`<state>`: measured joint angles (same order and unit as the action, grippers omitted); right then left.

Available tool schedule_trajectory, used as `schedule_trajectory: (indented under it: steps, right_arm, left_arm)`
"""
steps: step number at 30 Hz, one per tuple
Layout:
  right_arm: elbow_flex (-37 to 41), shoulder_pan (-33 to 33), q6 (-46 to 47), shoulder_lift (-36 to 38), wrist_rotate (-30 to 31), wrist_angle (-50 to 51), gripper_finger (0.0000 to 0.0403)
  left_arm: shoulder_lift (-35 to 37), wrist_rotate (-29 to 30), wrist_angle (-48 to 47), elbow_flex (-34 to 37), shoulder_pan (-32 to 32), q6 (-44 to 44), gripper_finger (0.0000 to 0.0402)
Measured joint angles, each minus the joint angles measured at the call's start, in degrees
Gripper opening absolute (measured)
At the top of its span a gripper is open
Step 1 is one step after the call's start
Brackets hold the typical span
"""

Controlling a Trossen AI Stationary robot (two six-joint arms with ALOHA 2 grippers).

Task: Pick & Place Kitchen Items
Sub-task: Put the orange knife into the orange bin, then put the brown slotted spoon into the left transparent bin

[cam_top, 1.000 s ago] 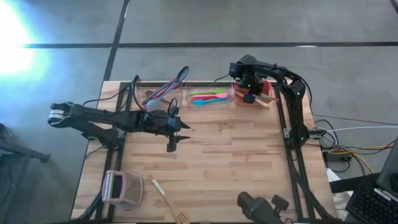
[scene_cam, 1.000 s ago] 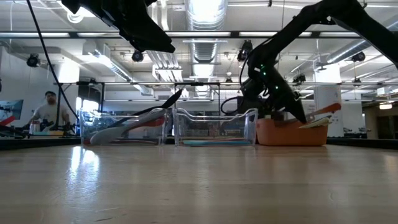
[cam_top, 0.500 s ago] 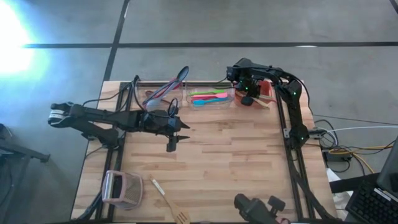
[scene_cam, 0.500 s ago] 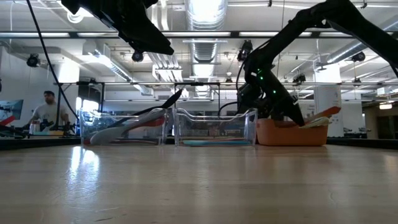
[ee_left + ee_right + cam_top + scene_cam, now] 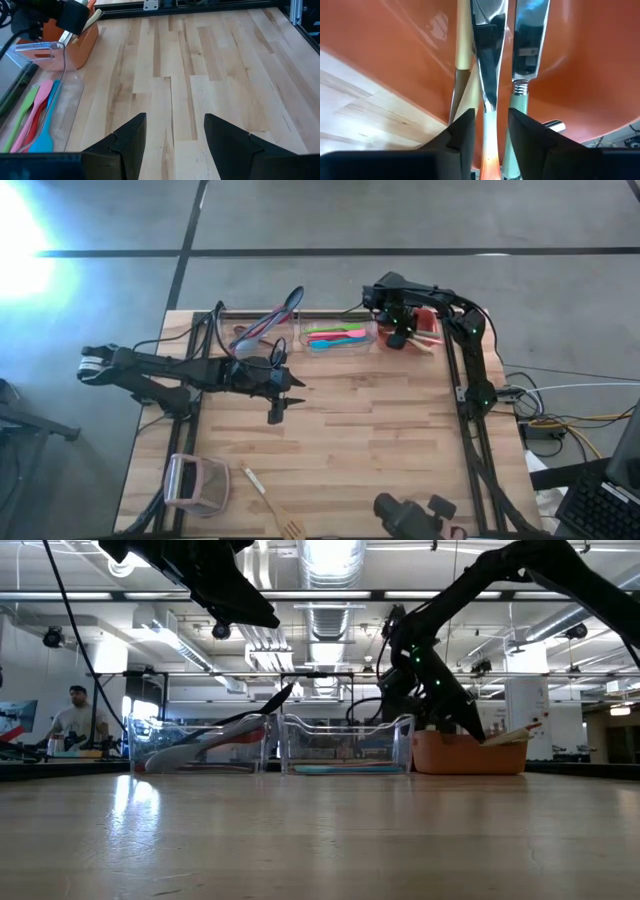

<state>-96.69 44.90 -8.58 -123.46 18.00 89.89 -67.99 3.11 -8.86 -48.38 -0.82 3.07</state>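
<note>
Three bins [image 5: 338,336] line the table's [image 5: 380,440] far edge; a wooden spatula [image 5: 288,527] lies at its near edge.

Grey floor [image 5: 330,215] — ceiling lights [image 5: 330,560], perhaps a workshop.

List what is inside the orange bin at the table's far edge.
In the orange bin, several utensils lie side by side, including a wooden-handled one, a shiny metal one and a green-handled one. The right gripper straddles them, covering their lower ends.

The wooden table [image 5: 380,430] carries two clear bins [image 5: 340,337] and an orange bin [image 5: 425,325] along its far edge. Near the front edge lie a pinkish-white boxy object [image 5: 195,483] and a wooden turner [image 5: 287,525].
</note>
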Motion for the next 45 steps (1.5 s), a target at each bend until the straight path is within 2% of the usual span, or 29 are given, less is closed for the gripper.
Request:
schedule_trajectory:
  steps: [5, 10, 13, 19, 23, 28, 31, 34, 38, 45]
  right_arm:
    - [-2.18, -1.32, -0.77, 2.26, -0.24, 0.03, 0.0143]
    - [-3.58, -3.30, -0.57, 6.90, -0.52, 0.07, 0.0157]
    - [-3.49, -4.84, 2.56, 11.20, -1.58, 0.07, 0.0156]
    - [-3.15, -9.88, 8.00, 21.24, -9.73, 0.13, 0.0142]
    - [-2.91, -14.64, 11.36, 27.47, -9.75, -0.07, 0.0134]
    - [-2.50, -22.11, 18.01, 33.60, -9.74, -0.30, 0.0127]
    - [-1.84, -27.11, 21.57, 36.43, -9.36, -0.94, 0.0125]
    - [-0.59, -31.73, 25.29, 38.58, -9.05, -2.61, 0.0126]
    - [1.45, -36.79, 29.50, 40.21, -8.86, -3.97, 0.0128]
    - [5.95, -41.50, 33.87, 40.37, -5.51, -5.41, 0.0121]
  left_arm:
    - [0.00, -0.01, -0.14, 0.00, 0.00, 0.00, 0.0202]
    - [0.00, -0.01, -0.20, 0.00, 0.02, 0.00, 0.0202]
    - [0.00, -0.04, -0.93, -0.02, 0.02, -0.48, 0.0202]
    - [1.02, -0.47, -6.59, -0.02, -0.03, -2.78, 0.0202]
    - [2.36, -1.65, -11.10, -0.02, -0.11, -5.23, 0.0202]
    - [3.91, -7.95, -16.74, -0.04, -0.48, -4.98, 0.0202]
    - [4.48, -12.05, -22.19, -0.05, -2.51, 1.15, 0.0202]
    - [4.48, -12.71, -28.69, -0.06, -6.02, 4.30, 0.0202]
    - [4.15, -12.71, -34.22, -0.07, -10.70, 2.61, 0.0202]
    - [3.71, -12.86, -34.27, -0.07, -17.70, -2.95, 0.0202]
